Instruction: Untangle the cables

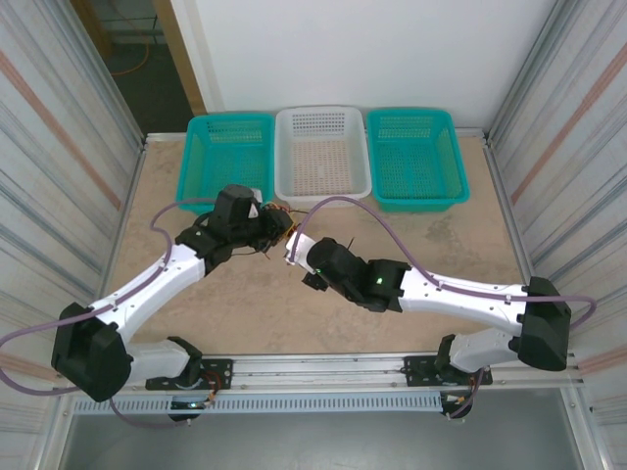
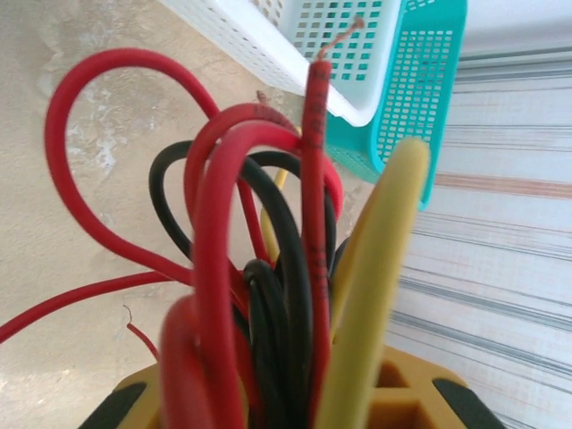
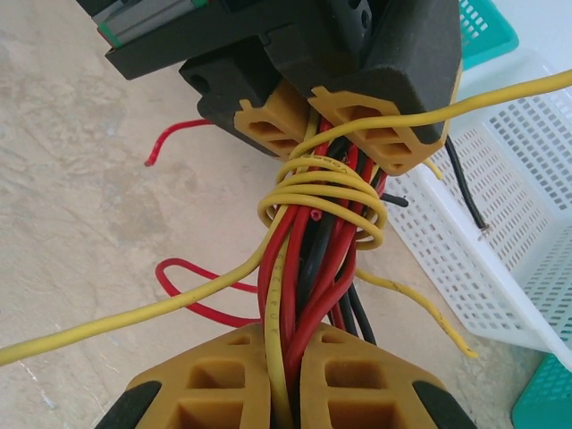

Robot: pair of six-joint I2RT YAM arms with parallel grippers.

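Tangled bundle of thin red, black and yellow cables [image 3: 308, 268] hangs over the beige desk [image 1: 294, 318]. The left fingers [image 3: 268, 125] and right fingers [image 3: 214, 384] both pinch it. Risk: pulling apart likely tightens the yellow wire coil [image 3: 326, 192] wrapped round the bundle, or strands slip free.

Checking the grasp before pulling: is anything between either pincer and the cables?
Nothing visible. The left pincer and the right pincer both clamp the cables directly; between them, a yellow cable coils around the others.
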